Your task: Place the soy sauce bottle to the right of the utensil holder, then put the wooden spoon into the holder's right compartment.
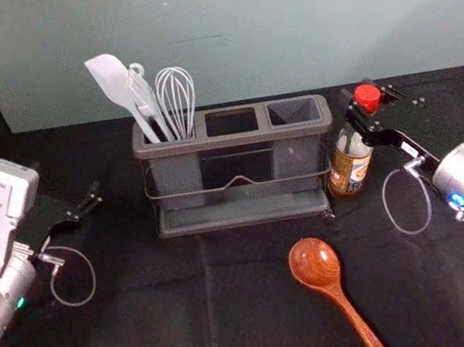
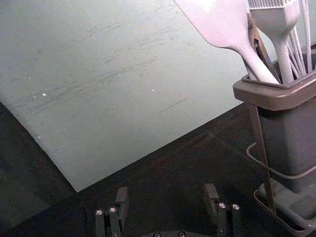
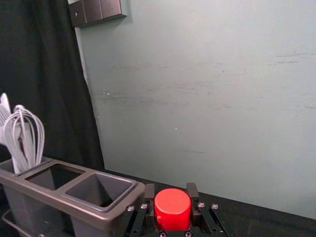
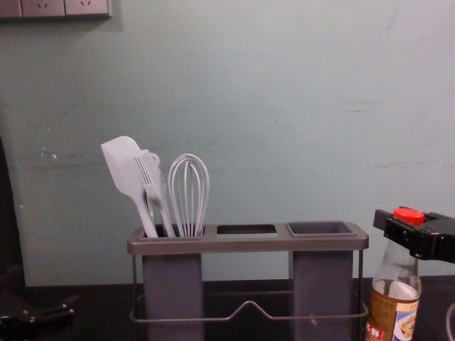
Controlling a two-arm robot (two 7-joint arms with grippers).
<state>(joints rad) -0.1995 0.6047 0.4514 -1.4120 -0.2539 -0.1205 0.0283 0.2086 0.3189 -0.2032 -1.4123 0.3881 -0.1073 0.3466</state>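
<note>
A red-capped, amber-labelled glass bottle [image 1: 351, 168], base cropped in the chest view, is clasped by the right gripper [image 1: 369, 108] above black cloth [image 1: 160, 328]; the left gripper [image 1: 78, 201] is held wide at left, before a grey-green wall [image 1: 281, 40].

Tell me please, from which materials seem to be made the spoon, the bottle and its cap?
The spoon looks like varnished wood: reddish-brown, with darker grain streaks and a glossy highlight. The bottle seems to be smooth glass, see-through above its label, though clear plastic is possible. The cap is probably plastic: solid red and smooth.
</note>
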